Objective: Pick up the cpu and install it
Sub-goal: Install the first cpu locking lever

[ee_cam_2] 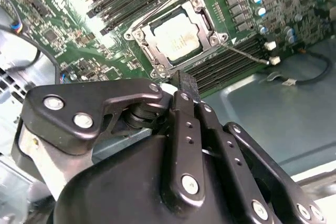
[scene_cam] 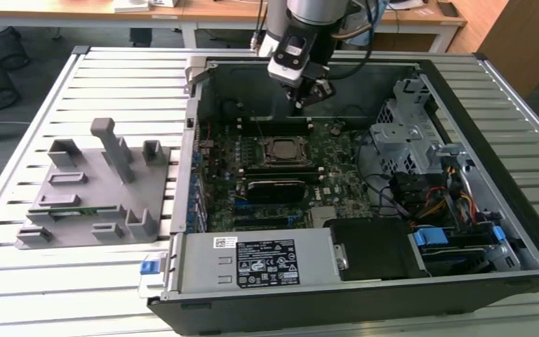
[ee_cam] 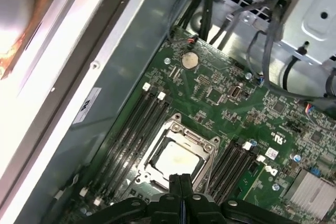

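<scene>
Looking at the exterior view first, you have the pincer (scene_cam: 309, 97) hanging inside the open computer case (scene_cam: 494, 91), above the green motherboard (scene_cam: 344, 165) and a little beyond the socket (scene_cam: 280, 149), with the arm coming down from the far edge of the worktop (scene_cam: 110, 84). The grey plastic fixture (scene_cam: 96, 189) sits well apart on the exterior view's left, with a narrow green strip (scene_cam: 73, 208) lying in it. From here the socket frame already looks filled, so I judge the carrying part of your job done.

In the second wrist view the cpu (ee_cam_2: 177, 37) lies flat inside the socket's metal frame (ee_cam_2: 137, 34), its pale top showing, and nothing is touching it. The pincer's two fingers (ee_cam_2: 185, 85) stand pressed together with nothing between them, raised clear of the board. A thin retention lever (ee_cam_2: 247, 55) juts out beside the socket; whether the frame is latched down I cannot tell.

In the first wrist view the cpu (ee_cam: 176, 157) sits square in its seat, flanked by dark memory slots (ee_cam: 139, 124), with the closed fingertips just over its near edge.
</scene>
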Robot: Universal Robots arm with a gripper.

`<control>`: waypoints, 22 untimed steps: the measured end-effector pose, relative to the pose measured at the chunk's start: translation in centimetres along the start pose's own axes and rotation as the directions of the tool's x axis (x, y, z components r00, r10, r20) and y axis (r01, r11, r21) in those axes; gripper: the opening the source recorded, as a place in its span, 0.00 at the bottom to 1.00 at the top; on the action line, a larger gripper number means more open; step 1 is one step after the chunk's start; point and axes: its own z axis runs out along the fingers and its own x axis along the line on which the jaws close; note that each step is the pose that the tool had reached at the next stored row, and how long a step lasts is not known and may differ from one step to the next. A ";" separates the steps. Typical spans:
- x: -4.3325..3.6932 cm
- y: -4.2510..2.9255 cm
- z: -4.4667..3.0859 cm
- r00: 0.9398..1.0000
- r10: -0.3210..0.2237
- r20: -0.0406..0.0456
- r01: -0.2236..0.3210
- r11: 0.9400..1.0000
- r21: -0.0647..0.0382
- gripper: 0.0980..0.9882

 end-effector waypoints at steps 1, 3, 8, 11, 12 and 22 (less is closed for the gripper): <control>0.00 0.00 0.00 1.000 -0.016 0.000 0.016 1.000 0.001 0.01; 0.00 0.00 0.00 0.999 -0.044 0.000 0.044 0.999 0.002 0.01; 0.00 0.00 0.01 0.993 -0.121 0.000 0.121 0.993 0.005 0.01; 0.00 0.00 0.02 0.986 -0.168 0.000 0.168 0.986 0.007 0.01; 0.00 0.00 0.02 0.983 -0.185 0.000 0.185 0.983 0.008 0.01; 0.00 0.00 0.06 0.936 -0.352 -0.001 0.352 0.936 0.016 0.01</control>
